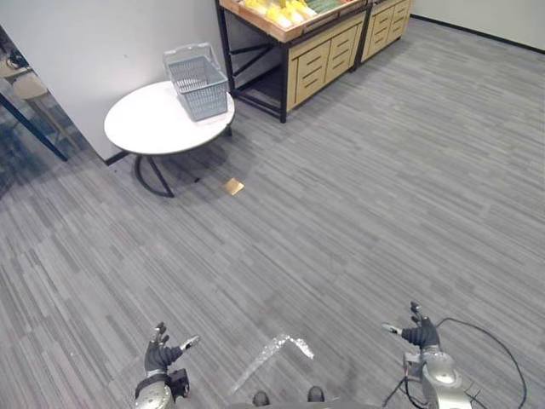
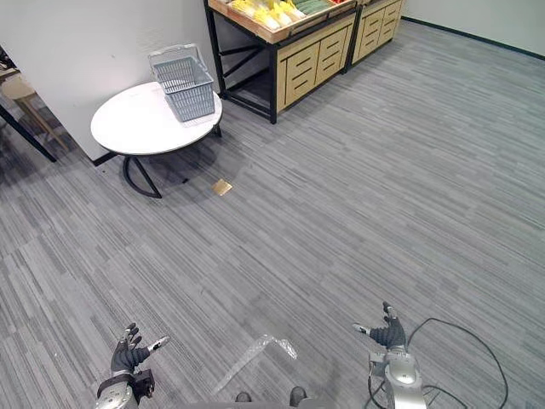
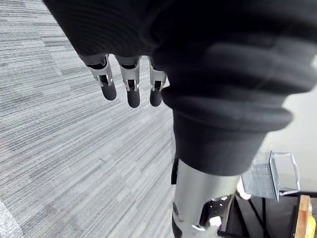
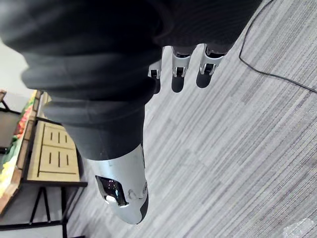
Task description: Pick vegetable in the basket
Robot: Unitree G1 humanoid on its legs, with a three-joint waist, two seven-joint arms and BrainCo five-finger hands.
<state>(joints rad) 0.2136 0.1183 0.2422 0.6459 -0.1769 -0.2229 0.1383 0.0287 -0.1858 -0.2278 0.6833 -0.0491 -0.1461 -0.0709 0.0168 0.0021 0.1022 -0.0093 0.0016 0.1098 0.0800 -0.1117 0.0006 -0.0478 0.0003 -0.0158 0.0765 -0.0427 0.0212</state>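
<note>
**Hovering Low and Empty, Well Apart From the Goods**

Grey plank floor (image 1: 383, 187) spreads wide. At its far edge a wooden drawer stand (image 1: 319, 53) carries yellow vegetables (image 1: 277, 12) on top. Beside it, a round white table (image 1: 140, 128) bears the grey basket (image 1: 197, 81) at its rim. The left hand (image 1: 158, 354) and right hand (image 1: 420, 334) hang over the floor, fingers spread, holding nothing. A small tan card (image 1: 233, 186) lies near the table.

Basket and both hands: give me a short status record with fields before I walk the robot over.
basket: grey, upright on the round white table, at the table's edge towards the stand
produce: yellow and green items on top of the wooden stand, beyond the table
left hand: open, holding nothing, above the floor
right hand: open, holding nothing, above the floor
floor: tan scrap lying near the table
</note>
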